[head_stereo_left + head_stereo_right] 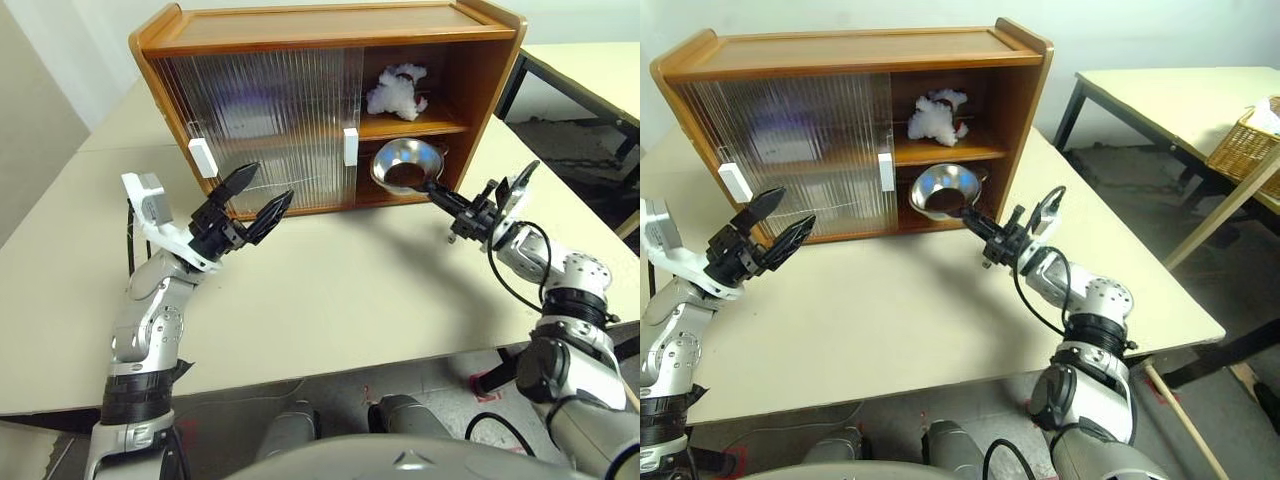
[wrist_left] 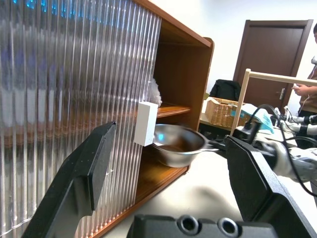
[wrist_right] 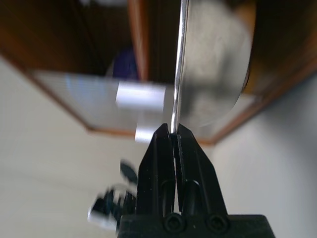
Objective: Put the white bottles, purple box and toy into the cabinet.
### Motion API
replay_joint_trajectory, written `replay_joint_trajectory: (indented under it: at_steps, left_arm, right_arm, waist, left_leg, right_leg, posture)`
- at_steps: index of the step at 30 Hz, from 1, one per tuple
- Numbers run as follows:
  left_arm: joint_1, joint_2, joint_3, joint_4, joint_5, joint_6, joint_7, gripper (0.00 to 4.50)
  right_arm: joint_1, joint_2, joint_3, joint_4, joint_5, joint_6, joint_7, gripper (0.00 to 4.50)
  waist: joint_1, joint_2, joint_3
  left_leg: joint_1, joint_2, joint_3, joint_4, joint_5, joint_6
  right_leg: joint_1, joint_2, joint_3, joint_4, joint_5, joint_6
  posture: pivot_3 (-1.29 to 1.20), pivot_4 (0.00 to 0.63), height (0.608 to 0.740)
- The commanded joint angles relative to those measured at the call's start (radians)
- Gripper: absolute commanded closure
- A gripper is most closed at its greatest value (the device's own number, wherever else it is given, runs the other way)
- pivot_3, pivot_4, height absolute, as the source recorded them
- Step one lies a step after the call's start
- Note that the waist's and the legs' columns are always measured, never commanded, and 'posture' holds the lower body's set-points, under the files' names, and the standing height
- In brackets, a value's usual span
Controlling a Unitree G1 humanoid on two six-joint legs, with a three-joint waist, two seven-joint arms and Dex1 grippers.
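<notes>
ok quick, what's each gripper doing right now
left gripper: open, holding nothing.
right gripper: shut on the rim of the steel bowl.

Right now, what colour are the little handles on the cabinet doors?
White. The handles show best in the left eye view.

Cabinet [image 1: 330, 30]: orange-brown wood. Its 2 sliding doors [image 1: 260, 130]: translucent, vertically ribbed, with white block handles [image 1: 351, 146]. Plush toy [image 1: 397, 92] on the upper shelf: fluffy white. Bowl [image 1: 405, 165]: shiny steel. Table [image 1: 330, 290]: pale beige. Gripper fingers [image 1: 237, 186]: black.
</notes>
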State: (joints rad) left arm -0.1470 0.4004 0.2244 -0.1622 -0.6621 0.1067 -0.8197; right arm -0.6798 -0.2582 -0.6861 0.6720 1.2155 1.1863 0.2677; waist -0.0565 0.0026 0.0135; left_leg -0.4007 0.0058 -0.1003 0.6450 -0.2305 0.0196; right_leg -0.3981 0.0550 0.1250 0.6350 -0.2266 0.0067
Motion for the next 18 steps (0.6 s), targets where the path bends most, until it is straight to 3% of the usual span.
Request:
replay_joint_trajectory:
  at_steps: [1,18]
  left_arm:
    - [0.020,0.014,0.013,-0.032,0.002,0.010,0.011,0.00]
    - [0.088,0.036,0.049,-0.124,-0.011,0.034,0.063,0.00]
  right_arm:
    - [-0.056,0.017,0.005,0.090,-0.041,-0.081,0.031,4.48]
    - [-0.249,0.078,-0.014,0.433,-0.195,-0.435,0.095,4.48]
  waist:
    - [0.000,0.000,0.000]
    - [0.030,0.001,0.000]
  left_leg:
    - [0.000,0.000,0.000,0.000,0.000,0.000]
    - [-0.002,0.001,-0.001,-0.001,-0.001,-0.001]
  right_leg:
    - [0.000,0.000,0.000,0.000,0.000,0.000]
    - [-0.003,0.000,-0.001,0.000,0.004,-0.016]
  posture:
    - [-0.04,0.024,0.740]
    - [0.02,0.034,0.740]
